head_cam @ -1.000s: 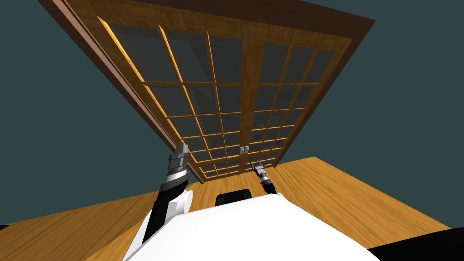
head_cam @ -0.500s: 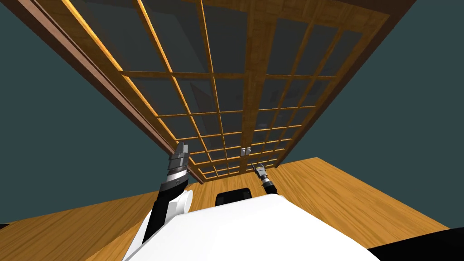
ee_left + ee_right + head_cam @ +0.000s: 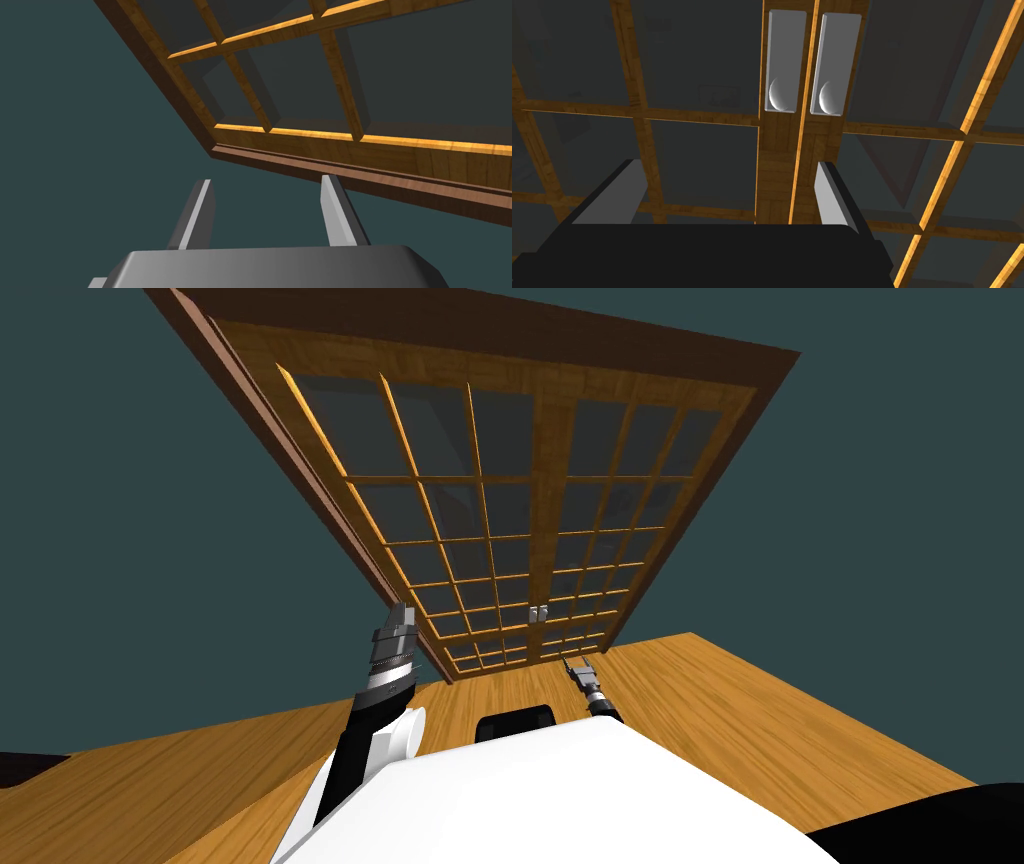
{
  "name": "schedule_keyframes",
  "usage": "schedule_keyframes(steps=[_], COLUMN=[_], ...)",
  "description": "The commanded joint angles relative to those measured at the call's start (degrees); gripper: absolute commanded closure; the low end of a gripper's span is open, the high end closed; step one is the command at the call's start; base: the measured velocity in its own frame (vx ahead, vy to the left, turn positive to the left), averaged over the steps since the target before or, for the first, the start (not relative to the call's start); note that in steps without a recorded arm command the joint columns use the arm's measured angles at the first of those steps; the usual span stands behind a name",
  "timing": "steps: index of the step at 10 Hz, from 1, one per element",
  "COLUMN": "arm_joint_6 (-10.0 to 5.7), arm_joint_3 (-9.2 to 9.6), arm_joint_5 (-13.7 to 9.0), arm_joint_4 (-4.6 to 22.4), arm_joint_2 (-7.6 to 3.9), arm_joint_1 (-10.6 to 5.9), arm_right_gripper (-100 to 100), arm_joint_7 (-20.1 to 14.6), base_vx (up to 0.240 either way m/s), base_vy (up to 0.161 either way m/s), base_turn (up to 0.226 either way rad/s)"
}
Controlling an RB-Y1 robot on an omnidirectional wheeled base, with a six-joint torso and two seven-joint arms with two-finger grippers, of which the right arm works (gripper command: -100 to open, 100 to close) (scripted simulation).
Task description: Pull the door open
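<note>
Wooden door (image 3: 551,488) upright, grey handle plates (image 3: 785,60) long axis vertical; left fingers (image 3: 197,215), right fingers (image 3: 829,200) spread, empty

A floor of warm brown wooden planks (image 3: 760,728) spreads across the near part of the head view, marked with long streaks of grain. At its far edge stands a wide double door of golden-brown wooden lattice and dark glass panes (image 3: 551,488). Its bottom rail meets the boards, and a darker brown wooden frame (image 3: 500,328) surrounds it. Left and right of the frame, a flat dark teal wall (image 3: 130,588) comes down to the floor. At the near right corner the boards end at a black area (image 3: 985,813).
</note>
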Motion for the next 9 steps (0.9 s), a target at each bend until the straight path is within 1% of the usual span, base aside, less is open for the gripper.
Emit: schedule_keyframes(steps=[1,2,3,4,8,9], arm_joint_6=[0.51,0.70,0.70,0.97,1.79,1.79], arm_joint_3=[-1.38,-2.30,-2.30,-3.67,-7.68,-7.68], arm_joint_5=[-0.61,-1.02,-1.02,-1.63,-3.44,-3.44], arm_joint_4=[1.23,2.03,2.03,3.20,6.45,6.45], arm_joint_2=[-0.10,-0.12,-0.12,-0.13,0.03,0.03], arm_joint_1=[0.58,1.10,1.10,1.80,3.14,3.14], arm_right_gripper=[-100,-100,-100,-100,-100,-100], arm_joint_7=[0.54,0.94,0.94,1.54,3.38,3.38], base_vx=[-0.202,-0.178,-0.119,-0.153,-0.182,-0.104], base_vy=[-0.036,-0.017,-0.022,-0.023,-0.056,-0.027], base_turn=[0.027,0.048,0.007,0.048,0.071,0.028])
